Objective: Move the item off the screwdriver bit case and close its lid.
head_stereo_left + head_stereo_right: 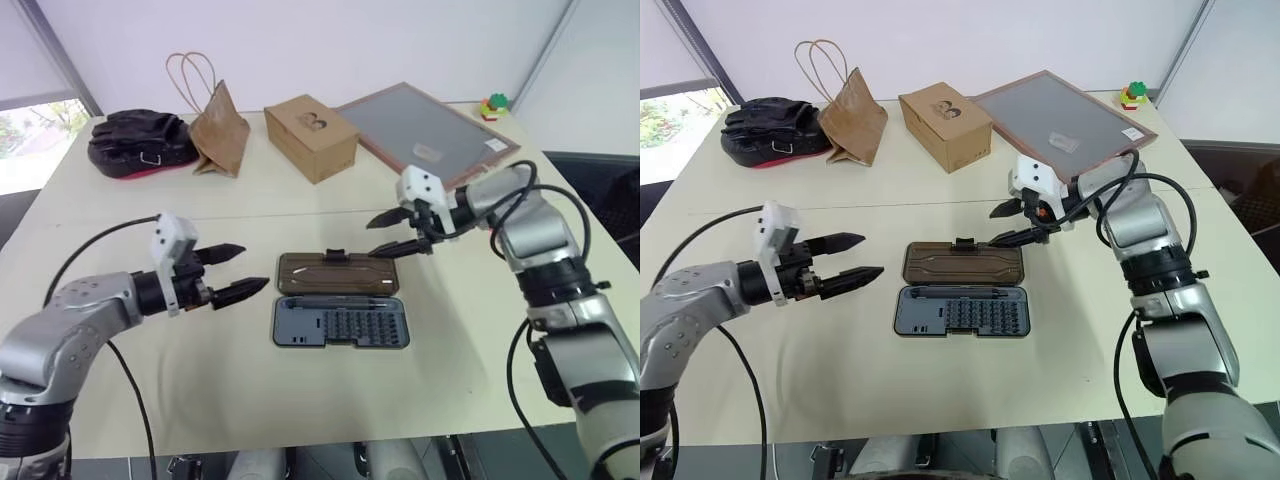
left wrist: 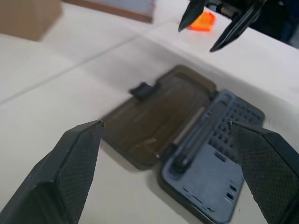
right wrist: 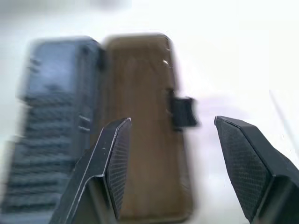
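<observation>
Writing legible to us: none, apart from a printed mark on one cardboard box (image 1: pixel 311 136) behind the screwdriver bit case (image 1: pixel 340 300). We count one case, lying open, lid (image 1: pixel 337 273) flat. One orange item (image 2: pixel 202 21) sits beyond its lid. Left hand (image 1: pixel 236 273) wide, right hand (image 1: pixel 395 234) parted, both empty.

Silver-grey jointed arms (image 1: pixel 540 240); black textured fingers (image 2: pixel 70 172); white wrist blocks (image 1: pixel 172 238); black cables
</observation>
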